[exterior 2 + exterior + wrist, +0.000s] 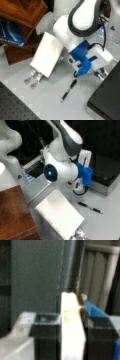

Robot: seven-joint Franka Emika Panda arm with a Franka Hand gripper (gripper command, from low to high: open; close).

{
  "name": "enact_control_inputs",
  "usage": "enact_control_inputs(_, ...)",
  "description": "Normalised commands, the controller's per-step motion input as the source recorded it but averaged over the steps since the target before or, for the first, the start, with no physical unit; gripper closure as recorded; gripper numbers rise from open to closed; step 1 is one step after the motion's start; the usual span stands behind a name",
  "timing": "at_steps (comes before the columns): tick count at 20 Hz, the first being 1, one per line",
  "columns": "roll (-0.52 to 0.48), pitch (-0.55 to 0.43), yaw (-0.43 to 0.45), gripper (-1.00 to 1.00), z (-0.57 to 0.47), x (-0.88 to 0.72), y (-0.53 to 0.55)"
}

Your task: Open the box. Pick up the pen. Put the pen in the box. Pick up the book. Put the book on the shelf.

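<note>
Gripping a pale tab (72,322) (wrist view only), tool (79,189) at the closed box (107,170) edge, pen (90,207) nearby.

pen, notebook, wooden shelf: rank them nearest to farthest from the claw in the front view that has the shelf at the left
The claw hangs by the closed black box at the view's right.
1. Pen: on the grey table just below the claw.
2. Notebook: lower middle, left of the pen.
3. Wooden shelf: far lower left.
</note>
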Motion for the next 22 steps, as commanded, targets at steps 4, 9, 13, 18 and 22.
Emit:
enact_control_inputs(4,-0.225,-0.109,0.305,1.0,0.55,0.11,0.47)
enact_control_inputs(9,-0.128,-0.001,0.192,1.0,0.57,0.04,0.56)
enact_control_inputs(13,-0.129,0.023,0.112,1.0,0.48,0.05,0.54)
enact_control_inputs(18,-0.099,0.05,0.062,1.0,0.35,0.08,0.44)
enact_control_inputs(22,-0.07,0.071,0.002,1.0,0.22,0.12,0.32)
